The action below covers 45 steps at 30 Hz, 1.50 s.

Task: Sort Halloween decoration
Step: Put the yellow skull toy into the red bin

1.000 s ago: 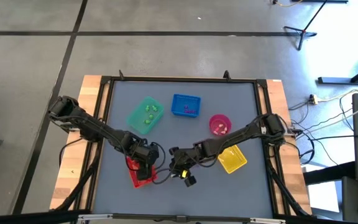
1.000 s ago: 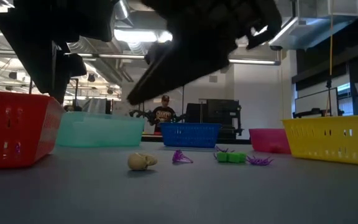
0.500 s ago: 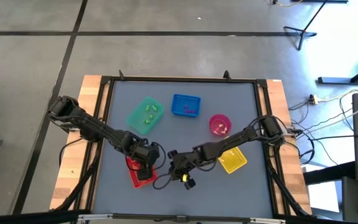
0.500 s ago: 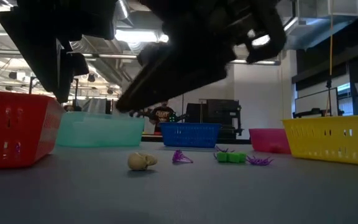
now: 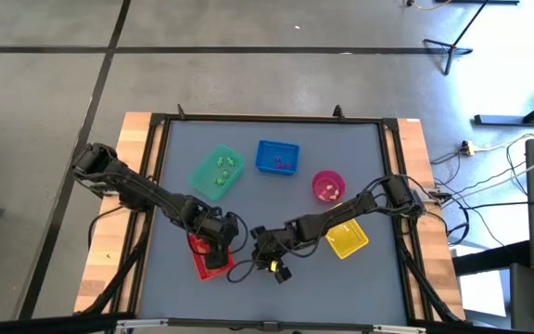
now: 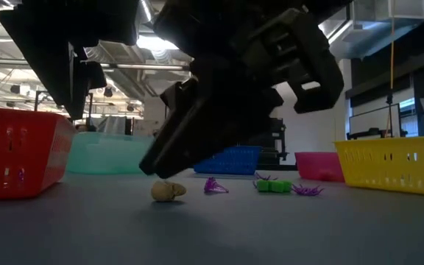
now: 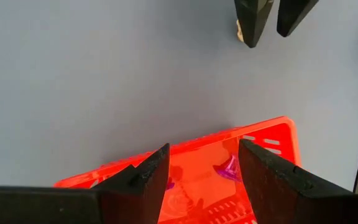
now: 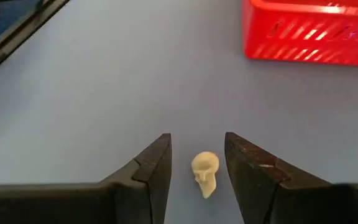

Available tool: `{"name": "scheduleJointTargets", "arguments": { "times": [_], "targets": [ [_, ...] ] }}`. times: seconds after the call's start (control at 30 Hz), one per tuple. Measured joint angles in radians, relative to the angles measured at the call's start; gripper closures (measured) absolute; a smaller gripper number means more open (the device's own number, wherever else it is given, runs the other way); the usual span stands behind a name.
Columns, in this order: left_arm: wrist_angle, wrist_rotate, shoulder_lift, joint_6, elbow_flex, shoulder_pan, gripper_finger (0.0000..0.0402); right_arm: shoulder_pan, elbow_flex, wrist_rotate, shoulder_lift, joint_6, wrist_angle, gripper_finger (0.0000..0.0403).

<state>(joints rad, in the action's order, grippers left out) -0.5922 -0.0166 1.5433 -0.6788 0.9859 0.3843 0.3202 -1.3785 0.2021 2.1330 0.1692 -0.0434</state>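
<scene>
A small cream skull trinket (image 8: 205, 173) of the Halloween decoration lies on the grey table near its front middle. My right gripper (image 8: 197, 138) is open, with one finger on either side of the skull and slightly above it, touching nothing. In the low view its fingertips (image 6: 153, 165) hang just over the skull (image 6: 168, 191). Purple trinkets (image 6: 214, 185) and a green one (image 6: 273, 187) lie farther back on the table. My left gripper (image 7: 204, 149) stands open above the red tray (image 7: 185, 168), which holds a purple trinket (image 7: 229, 169).
A green tray (image 5: 217, 172), a blue tray (image 5: 277, 157) and a pink bowl (image 5: 328, 186) stand in the far half of the table. A yellow tray (image 5: 346, 237) sits to the right, under my right arm. The red tray (image 5: 208, 262) is at the front left.
My right gripper has sunk toward the table and now hangs just over the skull, its fingers still apart. The skull and the other trinkets have stayed put.
</scene>
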Motion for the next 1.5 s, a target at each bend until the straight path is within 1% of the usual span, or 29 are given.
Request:
{"name": "scheduleJointTargets", "arguments": {
  "times": [0.17, 0.53, 0.73, 1.0, 1.13, 1.37, 1.5],
  "targets": [
    [0.004, 0.000, 0.000, 0.000, 0.000, 0.000, 0.0226, 0.000, 0.000, -0.018, 0.000, 0.000, -0.028, 0.0256],
    [0.009, 0.000, 0.000, 0.000, 0.000, 0.000, 0.0226, 0.000, 0.000, -0.036, 0.008, 0.000, -0.026, 0.0256],
    [0.015, 0.001, 0.000, 0.000, 0.000, 0.000, 0.0226, -0.003, -0.002, 0.001, 0.037, -0.055, -0.011, 0.0256],
    [0.033, 0.006, 0.000, 0.000, 0.000, 0.000, 0.0226, -0.022, -0.002, 0.042, 0.044, -0.064, -0.005, 0.0257],
    [0.034, 0.006, 0.000, 0.000, 0.000, 0.000, 0.0226, -0.022, -0.002, 0.038, 0.044, -0.064, -0.006, 0.0277],
    [0.034, 0.006, 0.000, 0.000, 0.000, 0.000, 0.0226, -0.022, -0.002, 0.038, 0.045, -0.064, -0.007, 0.0342],
    [0.034, 0.005, 0.000, -0.001, 0.000, 0.000, 0.0226, -0.022, -0.002, 0.038, 0.045, -0.067, -0.009, 0.0356]
  ]
}}
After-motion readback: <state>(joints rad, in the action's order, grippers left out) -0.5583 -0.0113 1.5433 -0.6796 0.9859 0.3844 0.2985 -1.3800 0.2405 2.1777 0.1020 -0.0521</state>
